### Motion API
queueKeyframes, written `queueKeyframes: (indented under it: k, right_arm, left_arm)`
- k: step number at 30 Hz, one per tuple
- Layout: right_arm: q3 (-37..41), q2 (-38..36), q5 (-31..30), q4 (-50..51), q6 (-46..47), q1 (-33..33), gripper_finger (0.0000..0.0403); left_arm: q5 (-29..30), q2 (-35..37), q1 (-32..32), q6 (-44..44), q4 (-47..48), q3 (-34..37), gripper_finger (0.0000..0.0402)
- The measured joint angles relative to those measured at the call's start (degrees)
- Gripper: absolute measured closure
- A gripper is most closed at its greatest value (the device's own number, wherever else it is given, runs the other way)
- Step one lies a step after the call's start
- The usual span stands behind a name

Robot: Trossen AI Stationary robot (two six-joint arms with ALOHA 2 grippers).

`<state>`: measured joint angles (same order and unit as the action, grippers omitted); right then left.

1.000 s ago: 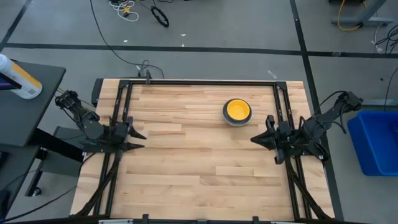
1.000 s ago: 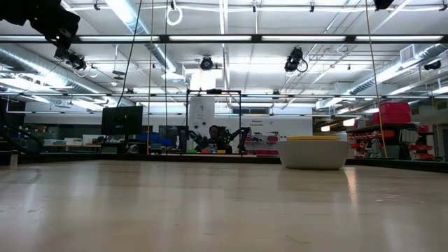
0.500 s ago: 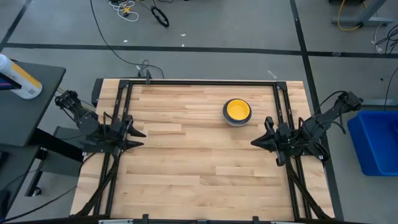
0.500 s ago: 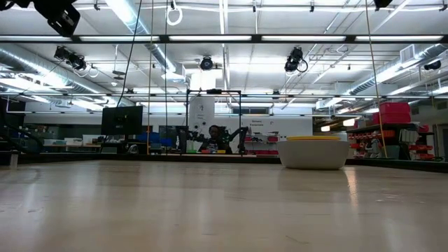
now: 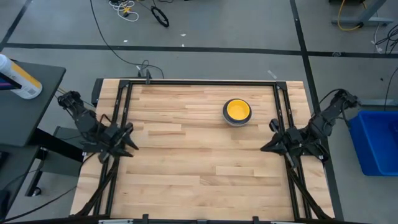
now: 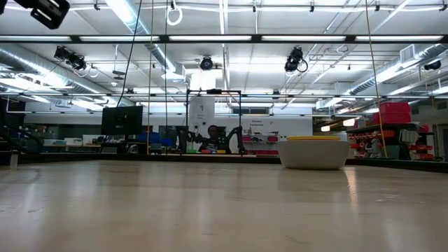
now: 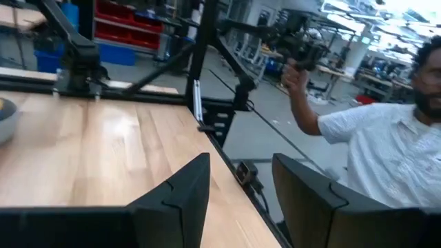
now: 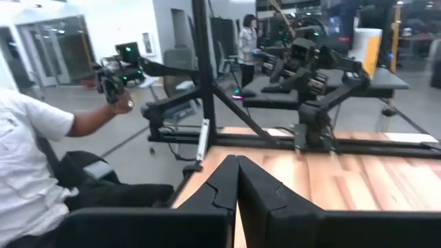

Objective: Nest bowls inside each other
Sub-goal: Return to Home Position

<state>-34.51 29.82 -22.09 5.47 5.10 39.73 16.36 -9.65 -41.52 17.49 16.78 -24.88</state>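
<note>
From above, the stack of bowls (image 5: 237,111) sits on the desk (image 5: 186,180) a little right of centre in the upper half. The yellow bowl (image 5: 237,109) is uppermost, and the grey bowl (image 5: 236,124) shows only as a thin ring around it; whatever lies between them is hidden from me. The left gripper (image 5: 124,138) is still moving at the desk's left edge and the right gripper (image 5: 272,140) at its right edge. Both are well apart from the stack, which I read as the arms standing clear because the nesting looks done. In the level view the stack stands alone at the right of the frame, a pale wall with a yellow lip on top, upright and seated evenly. No arm is near it, and only a dark bit of one shows in the upper left corner. Through the left wrist camera I see that arm's jaws spread apart with nothing between them, the desk edge beyond, and a person (image 7: 393,151) in a white shirt at the right. Through the right wrist camera the jaws are pressed together on nothing, with the same person at the left edge.
</note>
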Motion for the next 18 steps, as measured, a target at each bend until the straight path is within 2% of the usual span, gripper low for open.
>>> queueKeyframes:
  k: [5, 7, 9, 12, 15, 18]
  right_arm:
    - [5.57, -3.59, -5.73, -1.00, 1.08, 3.92, 0.0390]
    - [8.66, -5.37, -7.93, -1.93, 2.30, 5.58, 0.0390]
    - [11.94, -7.14, -10.14, -4.07, 2.65, 7.29, 0.0390]
    - [16.22, -9.71, -13.23, -7.62, 2.54, 9.77, 0.0390]
    - [18.78, -11.81, -13.87, -9.44, 1.91, 11.98, 0.0390]
    - [19.68, -13.30, -13.81, -9.96, 1.71, 14.35, 0.0390]
  left_arm:
    - [9.96, 2.81, -3.23, 0.07, 4.30, 0.33, 0.0235]
    - [14.28, 3.65, -4.24, -0.19, 3.23, 2.64, 0.0235]
    - [16.03, 4.44, -4.90, -0.43, 1.72, 6.23, 0.0235]
    - [14.31, 5.34, -5.79, -0.09, -2.92, 12.31, 0.0235]
    - [8.72, 6.06, -7.19, -1.67, -8.90, 17.07, 0.0235]
    - [3.57, 7.02, -9.09, -2.08, -11.11, 18.60, 0.0235]
